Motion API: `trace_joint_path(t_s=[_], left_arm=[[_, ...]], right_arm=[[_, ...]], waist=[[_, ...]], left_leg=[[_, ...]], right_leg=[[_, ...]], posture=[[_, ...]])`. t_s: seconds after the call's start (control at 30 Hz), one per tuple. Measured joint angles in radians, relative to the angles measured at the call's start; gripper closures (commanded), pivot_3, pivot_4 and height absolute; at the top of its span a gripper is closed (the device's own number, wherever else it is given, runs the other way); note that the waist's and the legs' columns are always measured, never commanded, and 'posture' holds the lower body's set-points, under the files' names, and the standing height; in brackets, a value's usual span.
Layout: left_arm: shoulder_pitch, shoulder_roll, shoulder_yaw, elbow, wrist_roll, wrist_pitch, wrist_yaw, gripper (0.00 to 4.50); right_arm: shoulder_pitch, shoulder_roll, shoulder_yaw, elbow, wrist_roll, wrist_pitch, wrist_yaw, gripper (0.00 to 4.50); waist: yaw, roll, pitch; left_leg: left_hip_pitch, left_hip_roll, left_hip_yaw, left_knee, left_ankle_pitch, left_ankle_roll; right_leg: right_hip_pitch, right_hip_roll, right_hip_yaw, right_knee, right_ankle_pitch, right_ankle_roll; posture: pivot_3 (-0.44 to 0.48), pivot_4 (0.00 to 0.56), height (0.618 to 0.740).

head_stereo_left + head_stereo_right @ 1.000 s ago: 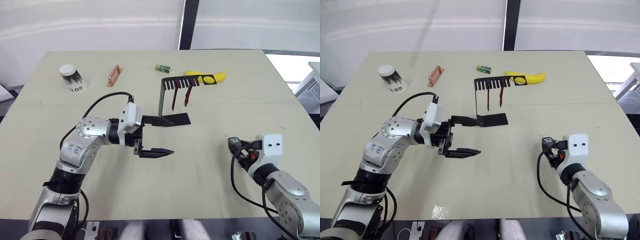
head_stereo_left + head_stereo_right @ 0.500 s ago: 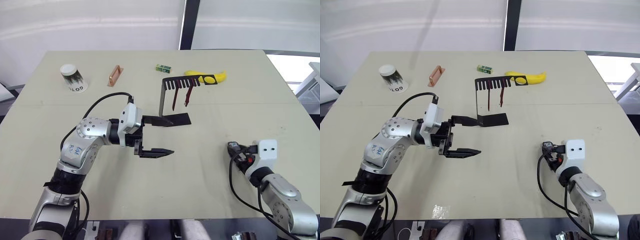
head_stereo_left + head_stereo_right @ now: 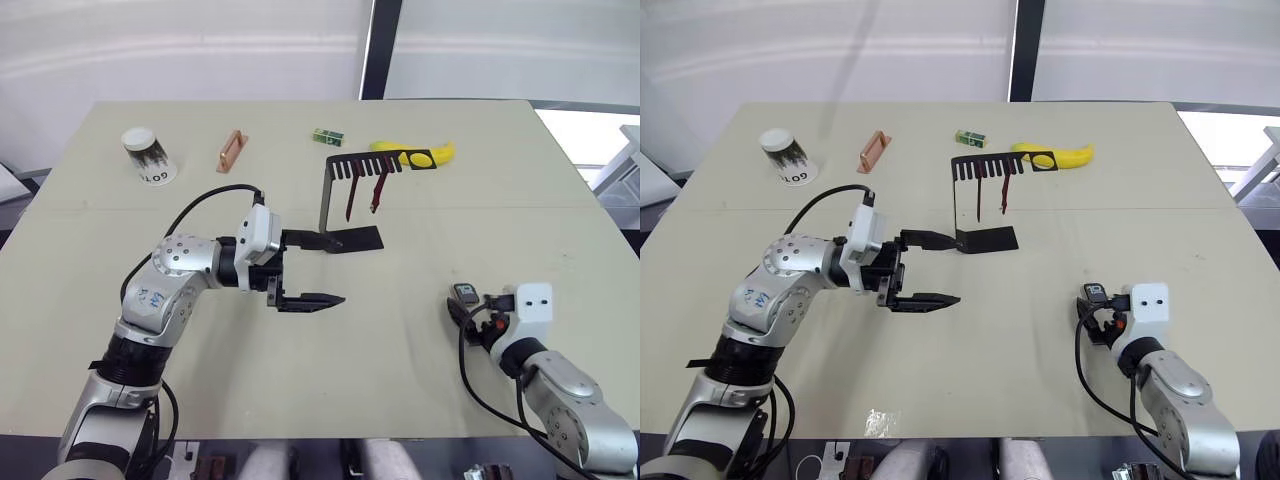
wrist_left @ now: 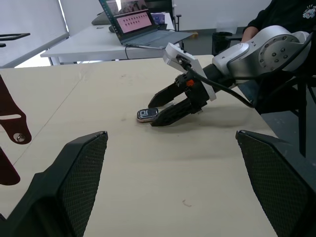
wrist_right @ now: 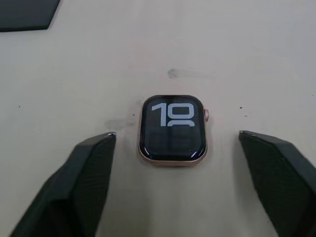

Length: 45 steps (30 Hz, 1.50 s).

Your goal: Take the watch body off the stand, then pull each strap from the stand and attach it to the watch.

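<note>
Spanning all views, the table [image 3: 480,200] carries everything, listed by descending size. The left gripper [image 3: 325,270] hovers mid-table, pointing toward the right side, its 2 fingers [image 3: 312,299] spread wide with nothing between them; the upper finger reaches to the edge of the stand's foot. The right gripper [image 5: 173,140] sits low near the table's right front, fingers [image 5: 84,177] spread apart on either side of the watch and not touching it.

The stand [image 3: 335,205] rests behind the left gripper: flat foot on the table, upright, slotted top arm with a ring hole at its far end. A banana [image 3: 428,152] lies just behind that arm's ring end. A cup [image 3: 146,155], standing upright, occupies the far left. A copper bar [image 3: 231,151] lies between cup and stand.

2 straps [image 3: 364,193] hang side by side from the comb slots, lower ends clear of the foot; both straps' ends also appear at the edge of the left wrist view. A green block [image 3: 325,136] sits behind the stand, near the table's far edge.

The watch [image 5: 172,129] lies flat on the table, screen up and lit with the numeral 10, crown on 1 side, between the right gripper's fingertips and well apart from the stand.
</note>
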Motion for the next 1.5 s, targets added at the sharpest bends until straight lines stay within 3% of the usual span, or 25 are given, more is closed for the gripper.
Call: trace_joint_path(t_s=[0.1, 0.2, 0.37, 0.47, 0.63, 1.03, 1.23, 1.33, 1.5], left_arm=[[0.049, 0.019, 0.046, -0.004, -0.004, 0.021, 0.034, 0.0], [0.151, 0.059, 0.129, -0.005, -0.003, 0.036, 0.092, 0.0], [0.281, 0.142, 0.295, 0.058, -0.004, 0.048, 0.142, 0.0], [0.312, 0.178, 0.387, 0.152, -0.005, 0.046, 0.159, 0.0], [0.347, 0.205, 0.454, 0.2, -0.018, 0.094, 0.16, 0.0], [0.328, 0.123, 0.392, 0.169, 0.046, 0.052, 0.278, 0.0], [0.324, 0.081, 0.36, 0.099, 0.119, -0.02, 0.382, 0.0], [0.318, 0.072, 0.354, 0.076, 0.057, 0.034, 0.349, 0.0], [0.287, 0.01, 0.292, -0.069, -0.012, 0.144, 0.376, 0.0]], right_arm=[[0.071, -0.075, -0.091, -0.076, 0.077, 0.017, 0.07, 0.03], [0.208, -0.177, -0.286, -0.1, 0.181, 0.008, 0.222, 0.03], [0.417, -0.278, -0.558, 0.01, 0.235, -0.087, 0.487, 0.03], [0.475, -0.302, -0.63, 0.098, 0.23, -0.152, 0.579, 0.03], [0.484, -0.305, -0.656, 0.184, 0.199, -0.215, 0.62, 0.03], [0.348, -0.284, -0.568, 0.202, 0.104, -0.314, 0.511, 0.03], [0.342, -0.245, -0.559, 0.127, 0.184, -0.204, 0.459, 0.03], [0.383, -0.226, -0.508, 0.055, 0.191, -0.203, 0.468, 0.03], [0.324, -0.235, -0.465, -0.013, 0.229, -0.183, 0.465, 0.03]], waist=[[-0.001, 0.0, 0.0], [0.002, 0.0, 0.0], [0.016, -0.001, 0.0], [0.025, -0.001, 0.001], [0.029, -0.001, 0.001], [0.047, -0.001, 0.001], [0.049, -0.001, 0.001], [0.048, -0.001, 0.001], [0.047, -0.001, 0.0]], left_leg=[[0.0, 0.0, 0.0, -0.001, 0.0, 0.0], [0.0, 0.0, 0.0, -0.002, 0.0, 0.0], [0.01, 0.0, 0.002, -0.006, -0.001, 0.002], [0.02, 0.001, 0.001, -0.011, -0.003, 0.005], [0.019, 0.001, 0.001, -0.011, -0.003, 0.005], [0.017, 0.001, 0.001, -0.011, -0.002, 0.004], [0.017, 0.001, 0.001, -0.01, -0.002, 0.004], [0.017, 0.001, 0.001, -0.01, -0.002, 0.004], [0.016, 0.001, 0.001, -0.008, -0.002, 0.004]], right_leg=[[0.0, 0.0, 0.0, 0.0, 0.0, 0.0], [0.001, 0.0, 0.0, -0.001, 0.0, 0.0], [0.01, 0.001, 0.002, -0.004, 0.0, 0.0], [0.022, 0.001, 0.002, -0.012, 0.0, 0.0], [0.021, 0.0, 0.002, -0.014, 0.001, 0.001], [0.019, 0.001, 0.002, -0.013, 0.001, 0.002], [0.019, 0.001, 0.002, -0.013, 0.001, 0.002], [0.019, 0.001, 0.002, -0.013, 0.001, 0.002], [0.02, 0.001, 0.002, -0.013, 0.002, 0.003]], posture=[[0.0, 0.15, 0.74], [0.0, 0.15, 0.74], [0.0, 0.15, 0.74], [0.0, 0.15, 0.74], [0.0, 0.15, 0.74], [0.0, 0.15, 0.74], [0.0, 0.15, 0.74], [0.0, 0.15, 0.74], [0.0, 0.15, 0.74]])
